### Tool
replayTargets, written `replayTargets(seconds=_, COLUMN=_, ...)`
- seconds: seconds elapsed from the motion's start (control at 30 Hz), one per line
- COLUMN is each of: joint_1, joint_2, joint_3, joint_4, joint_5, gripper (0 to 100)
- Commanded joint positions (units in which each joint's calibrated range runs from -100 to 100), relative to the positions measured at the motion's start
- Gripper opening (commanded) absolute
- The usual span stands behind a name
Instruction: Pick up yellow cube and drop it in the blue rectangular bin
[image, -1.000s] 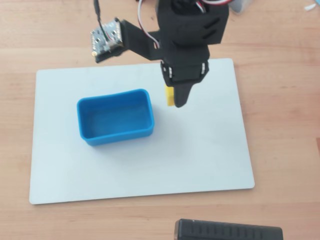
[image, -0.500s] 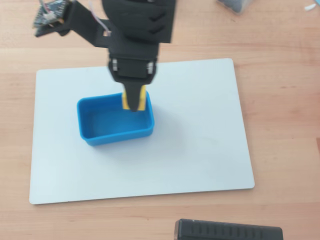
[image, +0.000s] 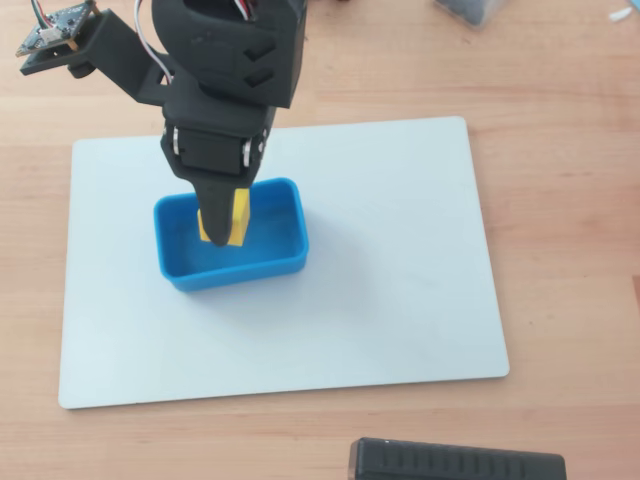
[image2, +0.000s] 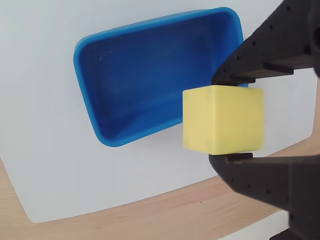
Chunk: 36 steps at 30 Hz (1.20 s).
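Overhead view. We are logging the gripper (image: 222, 222) as clamped on the yellow cube (image: 231, 222), which is hanging over the blue rectangular bin (image: 270, 262), toward the bin's left half. The bin is resting on a white board (image: 400, 250) lying on the bench (image: 560, 200). We are judging the pick as done and the carry as nearly done; the release is what is remaining. The bin's long axis is running left to right here, a little tilted, parallel to the board's long edge.

Wrist view. We are seeing the yellow cube (image2: 222, 119) pinched between the two black fingers (image2: 270, 50), one above and one below it, with its faces flush to the pads. It is sitting clear of the bin's floor, off the bin's (image2: 95, 120) right end in this view, so its position over the opening is harder to judge here. The bin is looking empty. The cube, being equal-sided, has no long axis; one flat face is turned to the camera.
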Motion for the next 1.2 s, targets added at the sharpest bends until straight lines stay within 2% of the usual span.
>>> replayTargets(seconds=0.0, joint_1=1.0, joint_2=-0.5, joint_3=-1.6, joint_4=-1.7, joint_5=0.6, gripper=6)
replayTargets(seconds=0.43, joint_1=2.1, joint_2=-2.2, joint_3=-0.5, joint_4=0.7, joint_5=0.2, gripper=20)
replayTargets(seconds=0.57, joint_1=2.9, joint_2=-4.7, joint_3=-0.9, joint_4=1.1, joint_5=0.2, gripper=20)
replayTargets(seconds=0.93, joint_1=-1.0, joint_2=-28.7, joint_3=13.3, joint_4=-0.6, joint_5=0.4, gripper=3)
replayTargets(seconds=1.17, joint_1=-6.5, joint_2=-46.3, joint_3=38.4, joint_4=-10.6, joint_5=0.6, gripper=0)
